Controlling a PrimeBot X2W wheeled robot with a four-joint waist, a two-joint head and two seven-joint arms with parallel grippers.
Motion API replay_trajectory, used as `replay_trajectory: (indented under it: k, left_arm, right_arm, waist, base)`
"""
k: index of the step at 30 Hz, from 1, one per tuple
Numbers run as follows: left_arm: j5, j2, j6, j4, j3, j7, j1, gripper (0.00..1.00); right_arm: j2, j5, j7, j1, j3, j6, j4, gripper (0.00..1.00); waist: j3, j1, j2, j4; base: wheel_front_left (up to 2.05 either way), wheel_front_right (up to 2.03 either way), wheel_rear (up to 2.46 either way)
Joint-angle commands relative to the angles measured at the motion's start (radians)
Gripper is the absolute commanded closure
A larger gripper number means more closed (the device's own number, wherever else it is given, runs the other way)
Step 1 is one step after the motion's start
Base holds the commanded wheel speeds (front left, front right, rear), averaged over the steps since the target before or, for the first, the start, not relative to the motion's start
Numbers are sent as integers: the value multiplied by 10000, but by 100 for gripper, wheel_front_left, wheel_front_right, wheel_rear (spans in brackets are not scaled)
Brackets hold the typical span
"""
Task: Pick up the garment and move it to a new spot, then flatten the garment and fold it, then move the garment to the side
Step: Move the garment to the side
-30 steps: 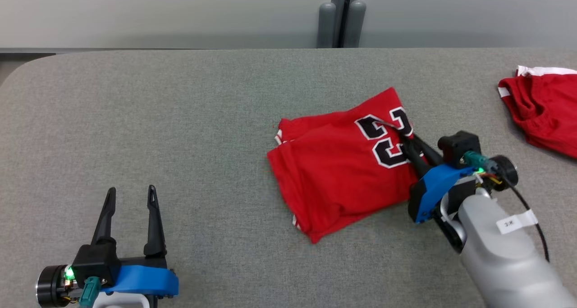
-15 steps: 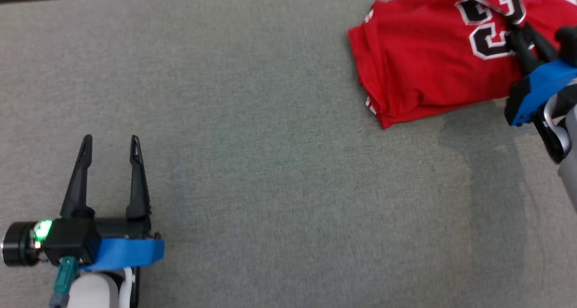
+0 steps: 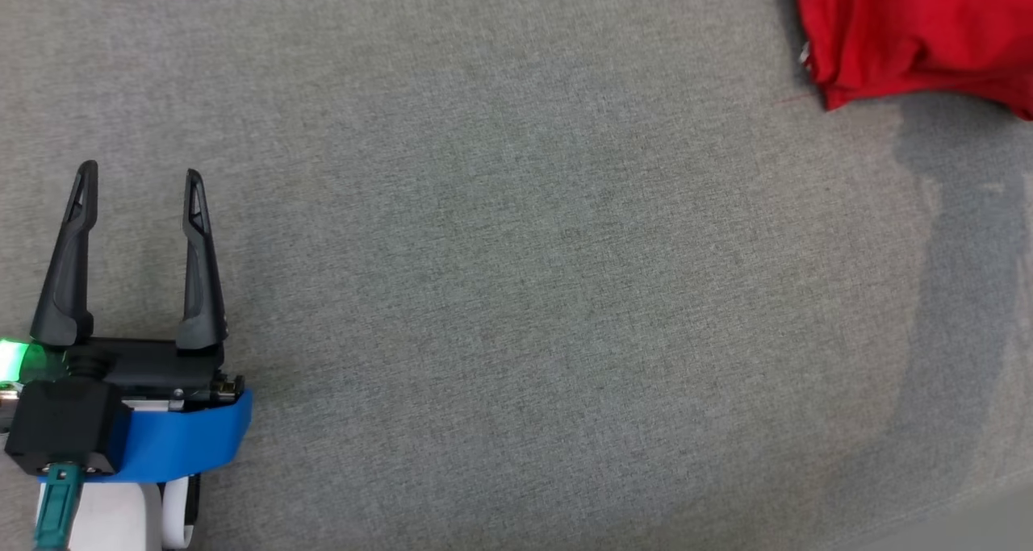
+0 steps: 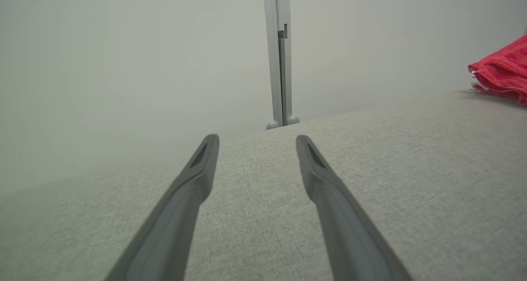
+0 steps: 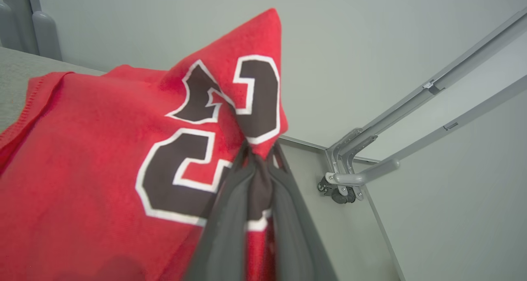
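Note:
The garment [image 5: 94, 157] is a red jersey with black, white-edged numbers. My right gripper [image 5: 260, 154] is shut on a pinch of its cloth at the numbers, and the fabric rises to a peak above the fingertips. In the head view a red corner of the garment [image 3: 912, 35] lies at the top right on the grey table [image 3: 516, 293]. It also shows as a red fold, the garment [image 4: 500, 71], at the right edge of the left wrist view. My left gripper [image 3: 139, 176] rests open at the lower left, far from the cloth, with nothing between its fingers [image 4: 193, 190].
A pale wall with a grey vertical post [image 4: 279, 54] stands behind the table. Grey metal rails [image 5: 411, 120] and a bracket run past the table's far side in the right wrist view. A shadow [image 3: 960, 236] falls on the table below the garment.
The head camera has swung down and to the left, so the garment slid to the top right of the picture and the right arm out of it. The right gripper stays shut on the cloth.

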Motion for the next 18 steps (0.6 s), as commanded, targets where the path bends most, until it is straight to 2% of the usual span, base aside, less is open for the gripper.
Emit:
replay_trajectory:
  k: [1, 4, 6, 7, 8, 13, 18]
  left_arm:
    - [75, 111, 59, -137, -30, -26, -120, 0]
    - [43, 189, 80, -292, -24, -26, -145, 0]
    - [-24, 245, 92, -277, -27, -26, -182, 0]
    - [-64, 254, 106, -230, -34, -26, -197, 0]
    - [-97, 248, 112, -180, -59, -26, -229, 0]
    - [-294, 114, 233, 81, -108, -26, -167, 0]
    - [-456, 12, 364, 336, -102, -26, 87, 0]
  right_arm:
    - [-179, 111, 38, -311, -54, -2, 69, 100]
    - [-234, 37, 31, -530, -34, 0, 265, 100]
    - [22, 47, 24, -748, -32, -2, 491, 100]
    - [65, 60, -9, -795, -64, -2, 603, 59]
    - [62, 12, 46, -817, -92, -2, 772, 0]
    - [149, -507, -281, -966, -245, -2, 1466, 0]
    - [507, -930, -722, -761, -283, 0, 1460, 0]
  waist:
    - [105, -1, -3, -46]
    - [245, -1, -3, -112]
    - [301, -1, -3, -127]
    - [303, -1, -3, -113]
    - [289, -1, -3, -76]
    - [-31, -1, -3, 174]
    - [-695, -1, -3, 428]
  base:
    - [0, 0, 0]
    - [0, 0, 0]
    - [0, 0, 0]
    - [0, 0, 0]
    - [0, 0, 0]
    - [0, 0, 0]
    - [0, 0, 0]
